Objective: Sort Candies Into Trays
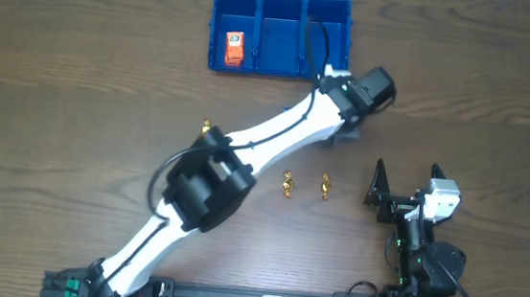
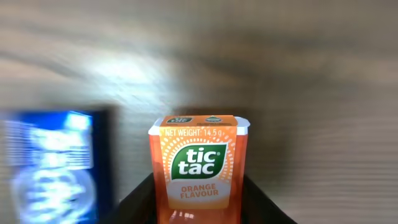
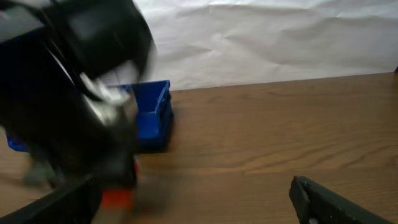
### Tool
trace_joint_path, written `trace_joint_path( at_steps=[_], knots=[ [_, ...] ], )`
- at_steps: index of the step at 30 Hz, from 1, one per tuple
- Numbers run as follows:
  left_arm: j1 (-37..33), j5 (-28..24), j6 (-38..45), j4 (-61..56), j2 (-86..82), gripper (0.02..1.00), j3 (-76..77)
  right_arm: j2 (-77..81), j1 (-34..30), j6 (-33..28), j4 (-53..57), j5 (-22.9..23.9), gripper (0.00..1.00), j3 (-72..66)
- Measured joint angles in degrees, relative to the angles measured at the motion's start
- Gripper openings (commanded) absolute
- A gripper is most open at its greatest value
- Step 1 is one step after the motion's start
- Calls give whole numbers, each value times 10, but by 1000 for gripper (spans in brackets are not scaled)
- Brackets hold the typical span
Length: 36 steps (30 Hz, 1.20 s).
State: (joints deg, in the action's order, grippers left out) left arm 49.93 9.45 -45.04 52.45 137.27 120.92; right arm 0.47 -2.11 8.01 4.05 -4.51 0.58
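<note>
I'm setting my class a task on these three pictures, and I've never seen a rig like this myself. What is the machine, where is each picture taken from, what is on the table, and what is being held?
The machine is two robot arms at a wooden table, each ending in a two-finger gripper. One picture looks straight down from above. The other two come from small cameras on the arms' wrists. On the table stands a blue tray with three compartments. The compartment at the left of the overhead picture holds an orange candy box. A gold-wrapped candy and a second gold candy lie loose on the wood between the arms. The left gripper is shut on an orange mint box, seen close up in its wrist picture. The right gripper is open and holds nothing.
</note>
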Motion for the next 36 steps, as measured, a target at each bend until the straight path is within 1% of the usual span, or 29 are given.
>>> trace_joint_path(
  at_steps=[3, 5, 7, 10, 14, 24, 33, 34, 36],
  knots=[
    [-24, 32, 28, -1, -78, 367, -1, 0, 0, 0, 0, 0, 998, 0],
    [-69, 51, 57, -5, -157, 364, 3, 0, 0, 0, 0, 0, 998, 0],
    [-121, 57, 82, -13, -193, 362, 14, 0, 0, 0, 0, 0, 998, 0],
    [-203, 50, 122, -18, -196, 367, 20, 0, 0, 0, 0, 0, 998, 0],
    [-260, 17, 167, -17, -148, 367, 14, 0, 0, 0, 0, 0, 998, 0],
    [-288, -49, 240, -32, -80, 371, 10, 0, 0, 0, 0, 0, 998, 0],
    [-297, -62, 265, -35, -67, 375, 10, 0, 0, 0, 0, 0, 998, 0],
    [-297, -63, 268, -35, -63, 389, 10, 0, 0, 0, 0, 0, 998, 0],
    [-297, -64, 271, -35, -51, 459, 10, 0, 0, 0, 0, 0, 998, 0]
  ],
)
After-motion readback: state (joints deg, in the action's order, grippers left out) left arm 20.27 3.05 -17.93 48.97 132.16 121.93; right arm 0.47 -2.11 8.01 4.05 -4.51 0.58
